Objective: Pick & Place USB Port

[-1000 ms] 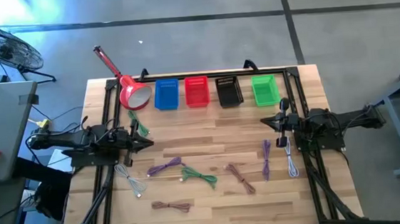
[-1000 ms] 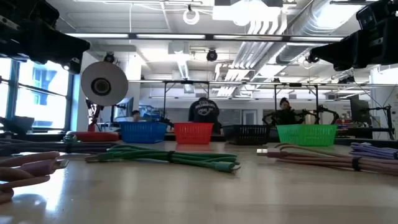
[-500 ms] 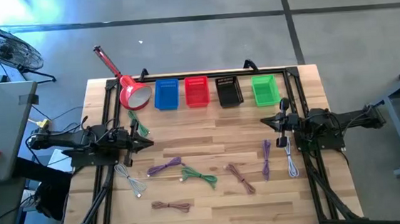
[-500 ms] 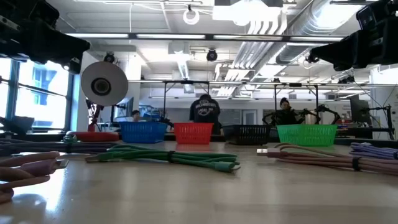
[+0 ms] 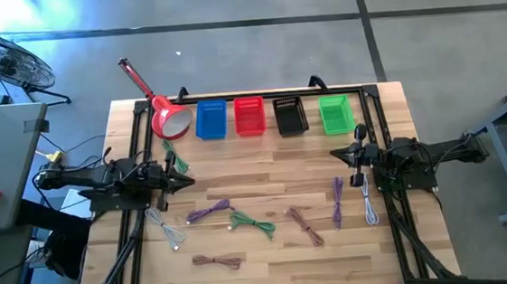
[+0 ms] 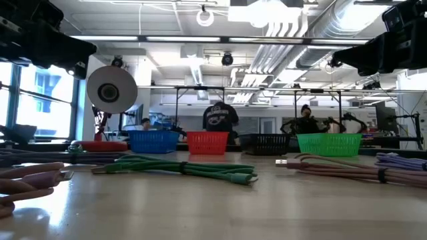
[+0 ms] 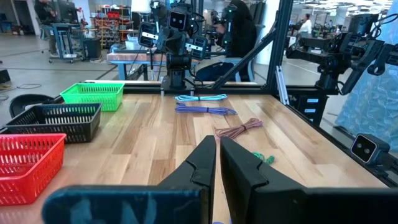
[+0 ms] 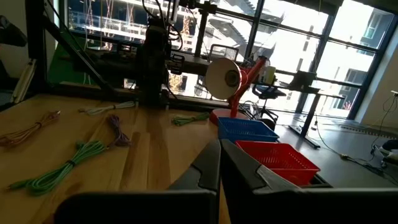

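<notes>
No change vs 0.5 s ago, left claw point(image 5: 186, 169) & right claw point(image 5: 334, 154) both pinched narrow, holding nothing, cables untouched on counter point(image 5: 272, 267).

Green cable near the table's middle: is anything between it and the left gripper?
A purple cable. In the high view the purple cable lies between the left gripper and the green cable.

Four baskets are seen: blue basket point(image 5: 211, 120), red basket point(image 5: 249, 116), black basket point(image 5: 290, 116), green basket point(image 5: 335, 115). Cables are coloured green cable point(image 5: 253, 222), purple cable point(image 5: 207, 211), brown cable point(image 5: 304, 225), white cable
</notes>
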Controlling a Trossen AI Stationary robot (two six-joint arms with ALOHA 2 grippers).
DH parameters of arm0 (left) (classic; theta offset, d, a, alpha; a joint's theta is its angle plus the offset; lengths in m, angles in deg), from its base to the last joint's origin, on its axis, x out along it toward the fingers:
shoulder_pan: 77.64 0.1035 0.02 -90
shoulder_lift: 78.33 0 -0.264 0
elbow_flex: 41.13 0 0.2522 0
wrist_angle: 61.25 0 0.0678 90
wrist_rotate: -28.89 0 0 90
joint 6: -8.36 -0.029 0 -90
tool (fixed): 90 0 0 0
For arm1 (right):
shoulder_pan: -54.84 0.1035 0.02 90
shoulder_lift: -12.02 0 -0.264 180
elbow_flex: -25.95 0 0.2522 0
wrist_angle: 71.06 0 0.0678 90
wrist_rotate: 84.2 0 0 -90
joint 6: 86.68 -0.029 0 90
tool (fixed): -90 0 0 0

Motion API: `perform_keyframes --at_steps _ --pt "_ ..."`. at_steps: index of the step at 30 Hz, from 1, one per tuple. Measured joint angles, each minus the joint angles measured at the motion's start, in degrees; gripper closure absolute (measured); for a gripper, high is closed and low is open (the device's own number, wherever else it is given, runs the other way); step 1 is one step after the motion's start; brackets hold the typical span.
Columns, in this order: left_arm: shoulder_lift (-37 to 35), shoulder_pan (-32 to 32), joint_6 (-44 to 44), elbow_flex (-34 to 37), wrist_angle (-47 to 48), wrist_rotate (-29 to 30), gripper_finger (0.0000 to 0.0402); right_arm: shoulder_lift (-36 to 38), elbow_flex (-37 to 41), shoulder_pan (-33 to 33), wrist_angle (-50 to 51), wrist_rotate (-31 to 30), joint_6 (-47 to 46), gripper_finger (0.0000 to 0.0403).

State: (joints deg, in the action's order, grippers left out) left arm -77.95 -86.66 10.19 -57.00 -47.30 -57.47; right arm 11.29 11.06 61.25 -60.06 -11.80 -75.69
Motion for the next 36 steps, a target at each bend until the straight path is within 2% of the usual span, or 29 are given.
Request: perform_keyframes --at_steps 22,26,32,36 --pt "0.02 0.02 -0.01 0.00 -0.01 0.02 0.0380 0.00 0.04 0.00 -1.05 0.21 -1.05 0.0400" --pt "0.00 0.00 -0.02 0.00 -1.20 4.03 0.0380 0.02 0.04 0.00 -6.38 2.36 -7.40 0.0400" --pt "0.02 0.02 -0.04 0.00 -1.10 4.90 0.0380 0.00 0.04 -0.01 -8.61 1.82 -3.17 0.0400" --pt "0.02 0.00 -0.05 0.00 -1.01 4.84 0.0380 0.00 -0.17 -0.02 -9.14 6.19 -2.80 0.0400"
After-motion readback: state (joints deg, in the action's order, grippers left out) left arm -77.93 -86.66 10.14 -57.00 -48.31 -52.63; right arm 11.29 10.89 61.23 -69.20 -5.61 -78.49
